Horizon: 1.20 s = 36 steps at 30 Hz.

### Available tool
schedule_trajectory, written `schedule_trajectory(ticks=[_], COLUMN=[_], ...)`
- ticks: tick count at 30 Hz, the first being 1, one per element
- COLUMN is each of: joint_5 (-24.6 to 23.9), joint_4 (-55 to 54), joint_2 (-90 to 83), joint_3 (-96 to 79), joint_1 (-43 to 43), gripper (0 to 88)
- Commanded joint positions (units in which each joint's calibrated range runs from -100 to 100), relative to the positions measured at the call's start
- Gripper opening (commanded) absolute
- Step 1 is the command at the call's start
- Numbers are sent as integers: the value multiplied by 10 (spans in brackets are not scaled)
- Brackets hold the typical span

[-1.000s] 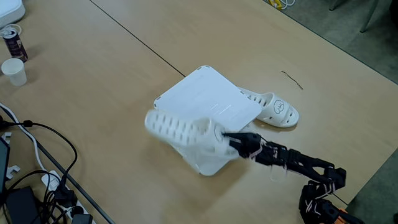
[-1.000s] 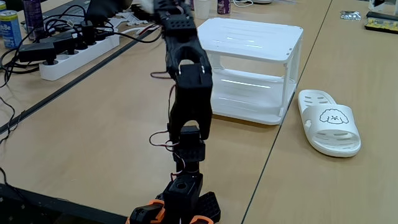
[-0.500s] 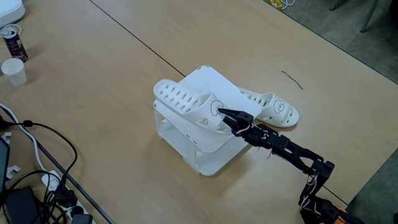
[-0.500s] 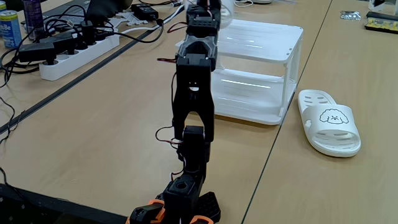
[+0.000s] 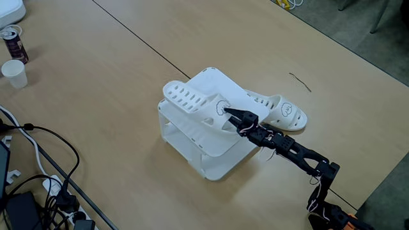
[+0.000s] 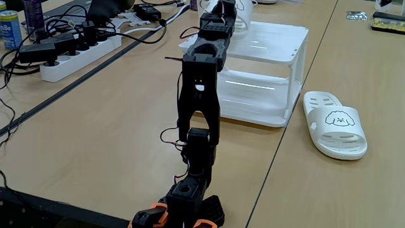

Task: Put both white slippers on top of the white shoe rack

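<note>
One white rubber slide slipper with vent holes (image 5: 195, 105) is held just above the flat top of the boxy white plastic shoe rack (image 5: 246, 102), black claw (image 5: 229, 115) clenched on its strap edge. Second slipper (image 6: 334, 123) rests on the wooden table (image 5: 96, 76) beside the rack. Likely light, flexible; strap edge best hold.

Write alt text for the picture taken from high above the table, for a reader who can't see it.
A black robot arm's gripper holds a white slipper just above the flat top of a white shoe rack on a wooden table. A second white slipper lies on the table beside the rack; a paper cup and cables sit at the left.
</note>
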<state>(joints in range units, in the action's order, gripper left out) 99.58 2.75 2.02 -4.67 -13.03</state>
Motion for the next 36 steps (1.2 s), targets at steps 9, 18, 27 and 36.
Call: schedule_trajectory(ticks=[9, 18, 27, 36], joint_5=[4, 4, 4, 4], joint_4=[-4, -5, -5, -6], joint_2=[14, 13, 10, 10], joint_3=[57, 40, 35, 38], joint_1=[-12, -13, -54, -68], gripper=[70, 213, 213, 213])
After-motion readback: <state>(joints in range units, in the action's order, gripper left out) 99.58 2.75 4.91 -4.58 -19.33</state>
